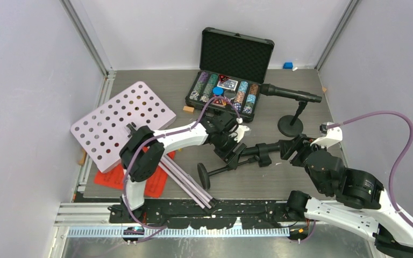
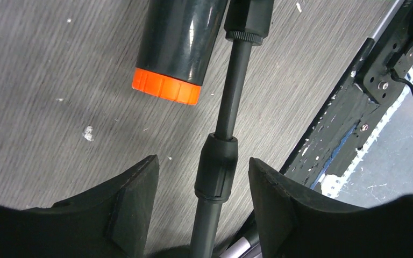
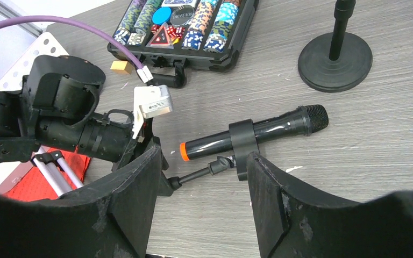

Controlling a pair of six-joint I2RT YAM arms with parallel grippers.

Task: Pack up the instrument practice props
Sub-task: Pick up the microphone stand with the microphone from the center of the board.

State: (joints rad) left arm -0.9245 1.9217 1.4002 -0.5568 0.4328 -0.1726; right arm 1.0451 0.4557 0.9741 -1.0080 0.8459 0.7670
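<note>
**Microphone and pole lying on the counter, my left jaws astride the pole**

My left jaws are released. Their two fingers (image 2: 134, 204) stand apart on either side of the lying pole (image 2: 215, 172), which runs up the middle of the gap without touching either pad. Just beyond the tips, the orange-capped tail of the lying microphone (image 2: 180, 37) runs alongside the pole, close beside it.

My right jaws are likewise released, with the fingers (image 3: 134, 199) spread and grasping nothing. The same microphone lies crosswise ahead of them, held in its clip (image 3: 242, 141). In that view its grille is to the right and its orange cap to the left.

Seen from above, the pole slants from the clip down to its tipped base (image 1: 203, 176), which stands on edge near the front of the grey counter (image 1: 156, 86). The left jaws are over the pole's upper part and the right jaws are near the grille end.

Behind the right jaws, the second microphone (image 1: 290, 93) sits level on an upright pole (image 1: 299, 110), whose flat base (image 1: 290, 127) rests on the counter. At the left lies the pale pink perforated music rack (image 1: 121, 123). Its silver tripod legs (image 1: 191, 185) stretch toward the front edge, beside the red pages (image 1: 110, 178).

At the back centre stands an open case of poker chips (image 1: 228, 80). A yellow block (image 1: 189, 108) is just left of it and a blue block (image 1: 287, 65) is beside its lid.
</note>
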